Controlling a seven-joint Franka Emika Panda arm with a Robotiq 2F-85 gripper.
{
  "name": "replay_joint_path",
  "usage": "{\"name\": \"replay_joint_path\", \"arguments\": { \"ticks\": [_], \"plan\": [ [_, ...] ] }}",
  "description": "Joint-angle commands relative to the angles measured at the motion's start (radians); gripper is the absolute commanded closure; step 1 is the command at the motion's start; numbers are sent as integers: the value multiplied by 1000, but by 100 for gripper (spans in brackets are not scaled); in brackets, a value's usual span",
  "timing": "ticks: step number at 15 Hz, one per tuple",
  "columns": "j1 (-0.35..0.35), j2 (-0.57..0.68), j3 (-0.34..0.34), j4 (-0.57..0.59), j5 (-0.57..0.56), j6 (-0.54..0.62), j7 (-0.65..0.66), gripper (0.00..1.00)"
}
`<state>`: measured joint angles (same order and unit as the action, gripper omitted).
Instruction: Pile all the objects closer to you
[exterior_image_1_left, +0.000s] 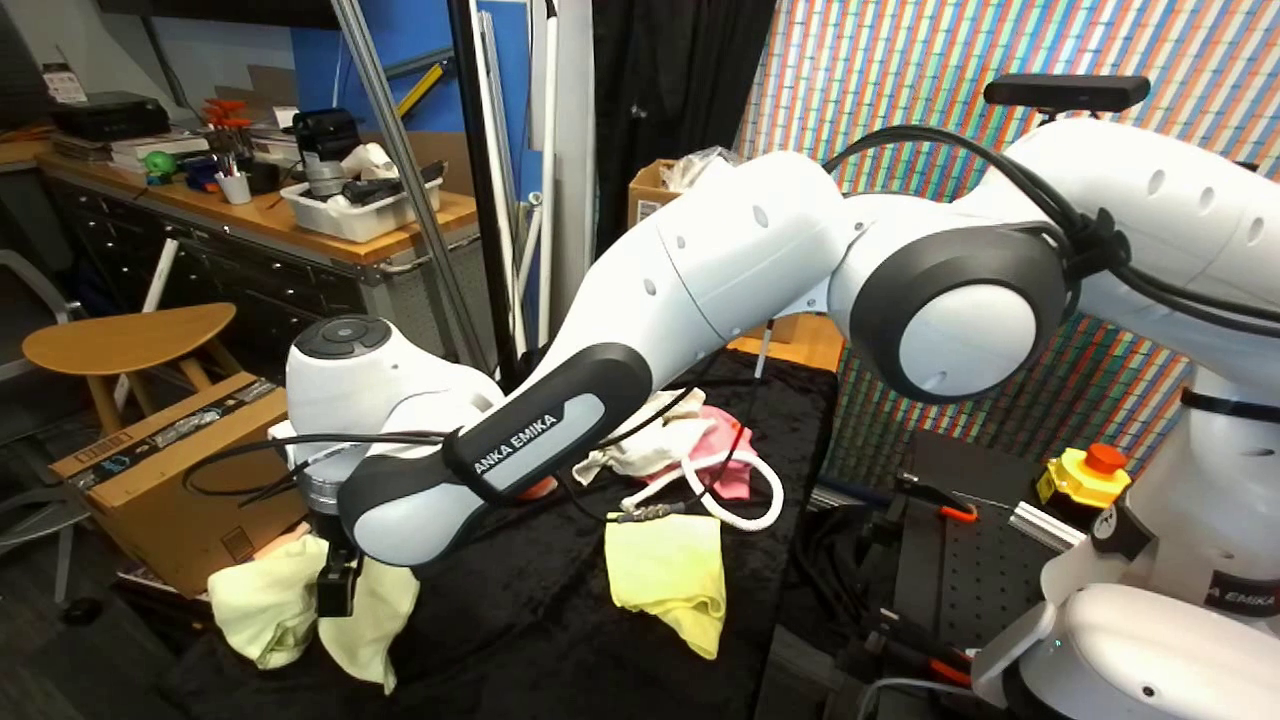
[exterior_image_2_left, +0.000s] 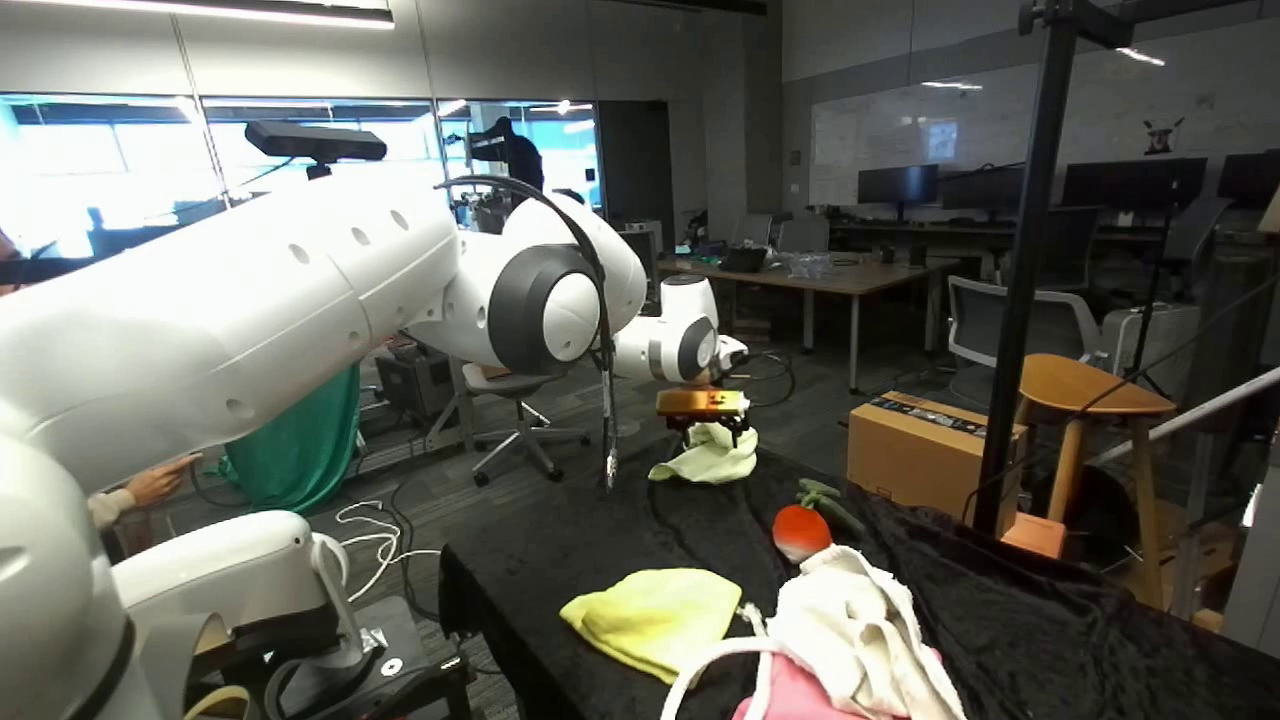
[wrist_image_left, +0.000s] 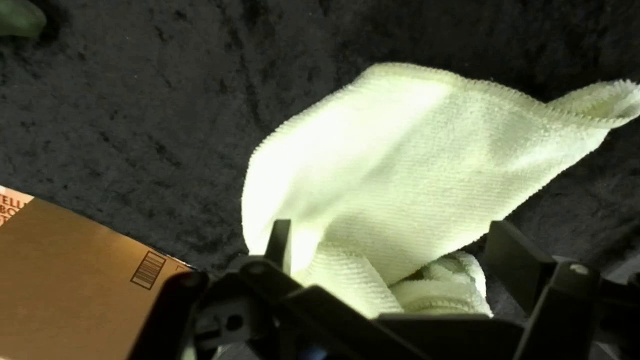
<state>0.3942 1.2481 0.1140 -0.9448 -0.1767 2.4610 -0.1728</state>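
Yellow-green and pale: saw in an exterior view such a cloth (exterior_image_1_left: 290, 585) beneath the gripper (exterior_image_1_left: 337, 600), far from the robot base (exterior_image_1_left: 1210, 480); also a white bin (exterior_image_1_left: 335, 222) full of gear (exterior_image_1_left: 390, 188), and a carton (exterior_image_1_left: 648, 190) with clear plastic (exterior_image_1_left: 703, 167). In an exterior view, found a yellow cloth (exterior_image_2_left: 660, 615) nearer; could not tell contents of the closed box (exterior_image_2_left: 920, 460). In the wrist view, observed fingers (wrist_image_left: 520, 265) wide apart over the pale cloth, holding nothing. Judged as lining up the grasp; next needed, probably, closing, then carrying back.
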Motion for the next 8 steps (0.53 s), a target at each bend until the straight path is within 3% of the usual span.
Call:
{"name": "replay_joint_path", "arguments": {
  "ticks": [1, 8],
  "plan": [
    [17, 66, -19, 109, 4, 23, 53, 0],
    [18, 126, -36, 192, 12, 39, 113, 0]
  ]
}}
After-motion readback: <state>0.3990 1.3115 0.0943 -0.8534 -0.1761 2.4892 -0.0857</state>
